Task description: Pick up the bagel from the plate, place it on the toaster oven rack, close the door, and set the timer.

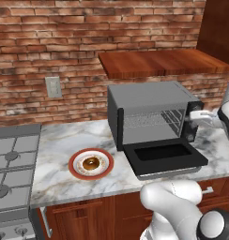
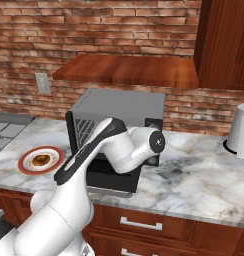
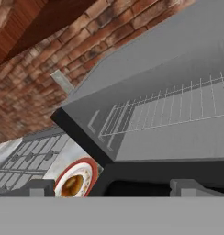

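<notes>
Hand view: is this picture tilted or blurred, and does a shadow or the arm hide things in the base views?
Hand view: strongly rolled, so the toaster oven rack slants; edges soft, bagel cut off low. Left base view: even light, bagel sharp on the plate. Right base view: the arm covers part of the open door.
</notes>
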You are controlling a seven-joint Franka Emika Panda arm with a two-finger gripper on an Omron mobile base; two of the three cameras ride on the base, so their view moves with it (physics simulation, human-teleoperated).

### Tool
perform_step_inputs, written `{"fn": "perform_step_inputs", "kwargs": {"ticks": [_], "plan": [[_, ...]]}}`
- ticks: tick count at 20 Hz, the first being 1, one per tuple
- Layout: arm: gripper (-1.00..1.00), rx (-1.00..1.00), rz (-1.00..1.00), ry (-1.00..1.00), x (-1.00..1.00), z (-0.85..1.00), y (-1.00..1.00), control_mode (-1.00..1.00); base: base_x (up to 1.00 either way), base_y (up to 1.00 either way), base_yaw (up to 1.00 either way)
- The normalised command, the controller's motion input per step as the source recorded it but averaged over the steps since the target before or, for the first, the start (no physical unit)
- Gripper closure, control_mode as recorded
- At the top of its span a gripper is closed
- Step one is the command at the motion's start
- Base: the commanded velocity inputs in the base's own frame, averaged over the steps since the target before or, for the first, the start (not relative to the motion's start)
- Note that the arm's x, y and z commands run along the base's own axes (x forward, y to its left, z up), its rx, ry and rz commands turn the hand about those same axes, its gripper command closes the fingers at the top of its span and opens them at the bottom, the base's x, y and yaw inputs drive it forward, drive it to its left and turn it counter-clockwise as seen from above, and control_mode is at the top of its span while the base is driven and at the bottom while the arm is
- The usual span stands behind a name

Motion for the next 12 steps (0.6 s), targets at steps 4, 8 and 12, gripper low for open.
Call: {"fn": "perform_step_inputs", "kwargs": {"ticks": [4,8,12], "plan": [[-1.0,0.02,0.0,0.0,0.04,-0.34,-0.04,-1.0,0.0,0.0,0.0],[-1.0,0.03,0.0,0.0,0.17,-0.33,0.0,-1.0,0.0,0.0,0.0],[-1.0,0.07,0.0,0.0,0.27,-0.27,0.0,-1.0,0.0,0.0,0.0]]}}
